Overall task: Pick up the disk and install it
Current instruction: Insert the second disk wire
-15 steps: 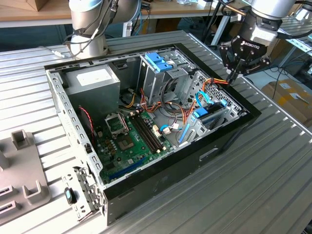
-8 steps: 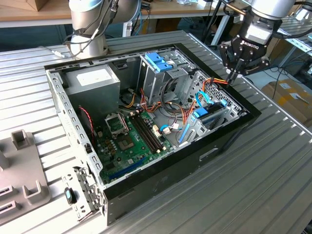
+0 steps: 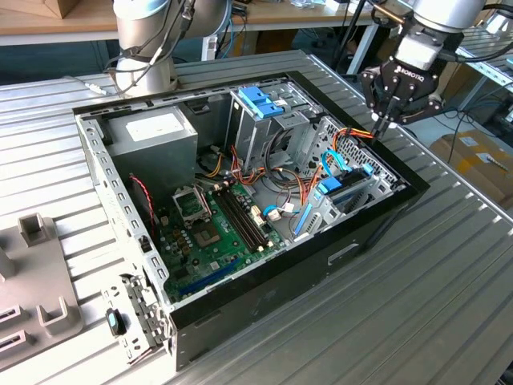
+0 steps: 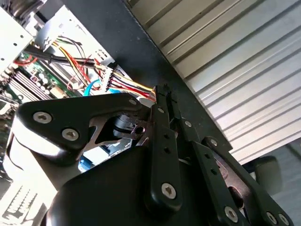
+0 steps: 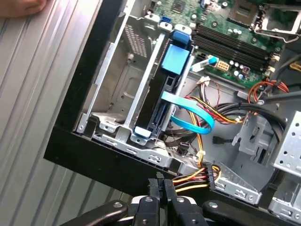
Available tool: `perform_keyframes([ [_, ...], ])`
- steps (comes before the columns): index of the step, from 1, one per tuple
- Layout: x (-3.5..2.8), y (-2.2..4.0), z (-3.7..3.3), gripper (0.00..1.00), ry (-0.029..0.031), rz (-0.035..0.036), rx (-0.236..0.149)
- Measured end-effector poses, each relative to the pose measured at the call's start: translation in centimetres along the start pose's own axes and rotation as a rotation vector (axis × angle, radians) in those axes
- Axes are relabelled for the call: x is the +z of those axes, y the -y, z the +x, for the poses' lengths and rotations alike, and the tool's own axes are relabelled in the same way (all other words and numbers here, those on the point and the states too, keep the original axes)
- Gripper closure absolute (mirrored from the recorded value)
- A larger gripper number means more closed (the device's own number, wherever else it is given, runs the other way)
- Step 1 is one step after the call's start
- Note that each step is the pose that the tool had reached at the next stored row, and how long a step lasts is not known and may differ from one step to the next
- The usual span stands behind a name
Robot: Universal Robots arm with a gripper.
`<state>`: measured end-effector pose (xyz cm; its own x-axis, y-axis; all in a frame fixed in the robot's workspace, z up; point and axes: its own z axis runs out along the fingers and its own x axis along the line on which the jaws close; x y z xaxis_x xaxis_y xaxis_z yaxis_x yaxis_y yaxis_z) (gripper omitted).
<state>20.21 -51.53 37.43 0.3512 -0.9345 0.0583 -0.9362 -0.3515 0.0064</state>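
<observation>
Fingers of the end effector [image 3: 380, 126] are nearly closed, pinching power wires, poised over the computer case [image 3: 264, 301] rim beside a power connector [image 5: 210, 178]. Below it, the disk [image 5: 170, 89] stands seated in the drive bay, inside the case.

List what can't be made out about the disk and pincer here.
- Disk label face: it sits edge-on in its bay, first wrist view.
- Disk's connector end: behind the blue ribbon cable, first wrist view.
- How many of the power wires the nearly shut pincer pinches: the fingertips cover the contact in both wrist views.
</observation>
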Motion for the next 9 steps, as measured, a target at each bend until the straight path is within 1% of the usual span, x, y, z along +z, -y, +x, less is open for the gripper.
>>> perform_keyframes([
  [1,0.0,0.0,0.0,0.84,0.0,-0.0008,0.014],
  [5,0.02,0.0,0.0,0.84,0.0009,-0.0074,0.127],
  [9,0.03,0.0,0.0,0.84,0.0012,-0.0113,0.195],
])
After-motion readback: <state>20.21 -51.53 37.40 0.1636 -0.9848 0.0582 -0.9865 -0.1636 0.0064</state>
